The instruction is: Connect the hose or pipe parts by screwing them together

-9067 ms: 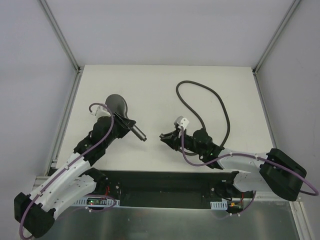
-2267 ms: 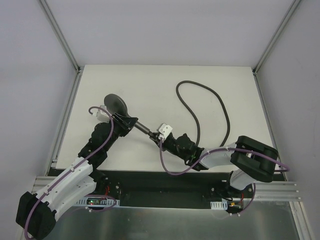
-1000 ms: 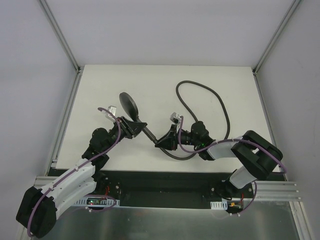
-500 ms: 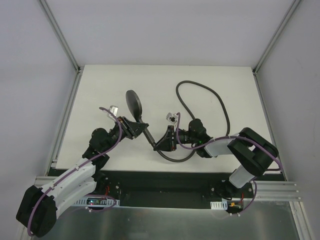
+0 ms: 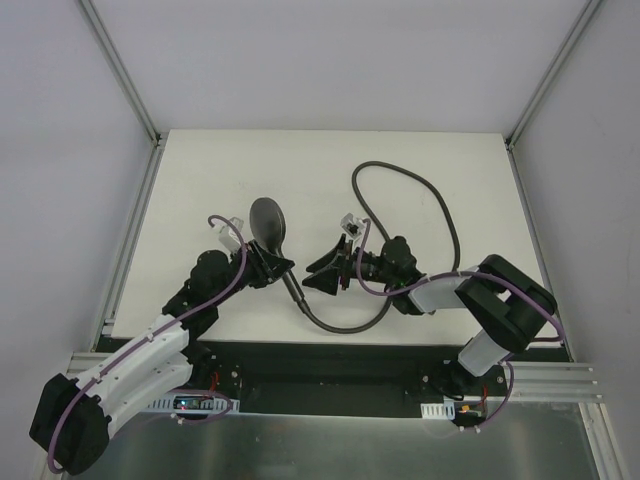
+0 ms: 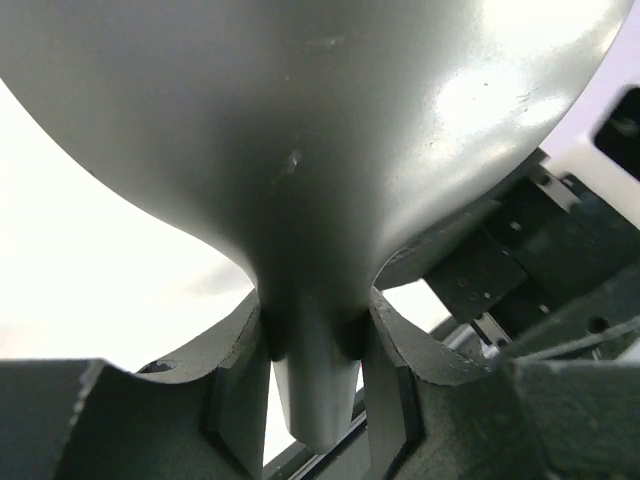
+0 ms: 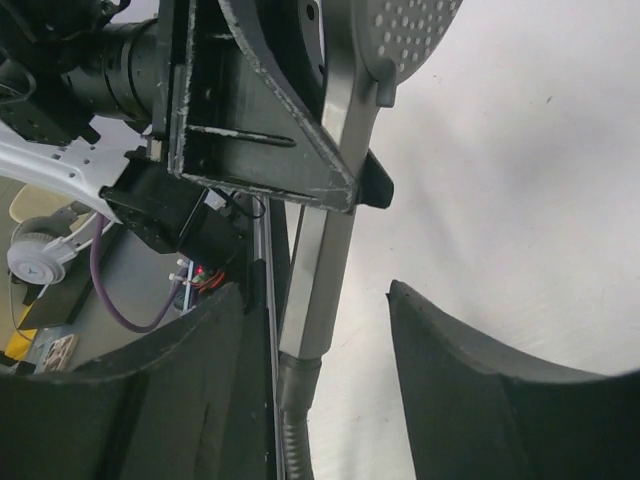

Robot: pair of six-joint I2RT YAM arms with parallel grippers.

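The dark grey shower head (image 5: pixel 268 221) hangs tilted over the table's middle, and my left gripper (image 5: pixel 274 266) is shut on its neck. From the left wrist its rounded back (image 6: pixel 300 150) fills the frame, with the neck pinched between both fingers (image 6: pixel 240 395). The handle runs down to a hex fitting (image 7: pixel 318 280), and the ribbed hose (image 7: pixel 296 430) is joined to it. My right gripper (image 5: pixel 320 277) stands open just to the right of that fitting (image 5: pixel 300 299) without touching it. From there the hose (image 5: pixel 441 215) curves right and loops toward the back.
The white table (image 5: pixel 220 170) is bounded by aluminium posts and grey walls on three sides. A black base plate (image 5: pixel 330 365) with both arm mounts runs along the near edge. In the right wrist view the left arm's finger (image 7: pixel 260 130) is close above.
My right gripper has opened and let go of the hose fitting. The shower head has swung a little toward the near side in the left gripper, with the hose still hanging from it.
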